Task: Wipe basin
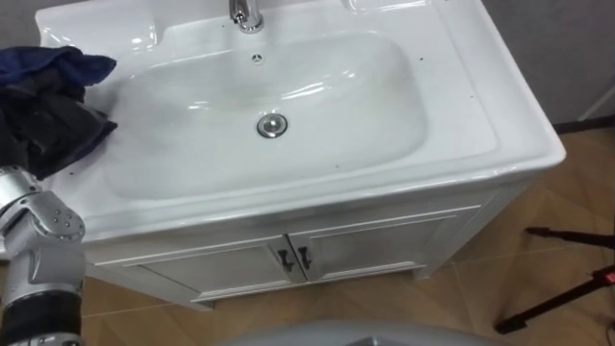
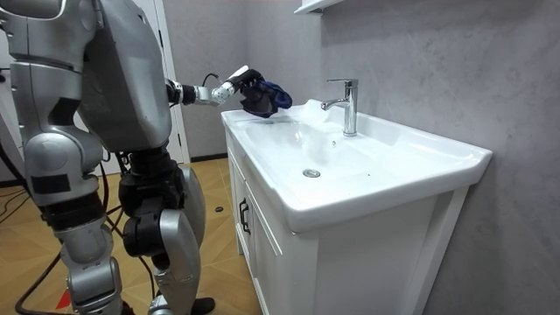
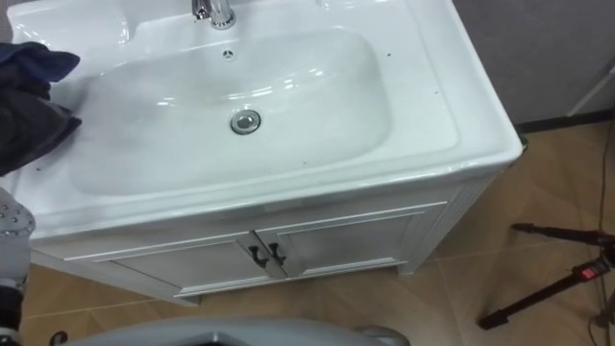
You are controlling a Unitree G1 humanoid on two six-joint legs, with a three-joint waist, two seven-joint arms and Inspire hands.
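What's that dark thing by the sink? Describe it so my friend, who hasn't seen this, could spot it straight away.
Find the white basin on its cabinet, then look to its left rim. There the robot's left hand holds a bunched dark blue cloth, the only dark, soft thing against glossy white.

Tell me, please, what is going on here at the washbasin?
The robot stands in front of the white basin and grips a dark blue cloth in its left hand. The cloth is at the basin's left rim, to the left of the tap and well away from the drain.
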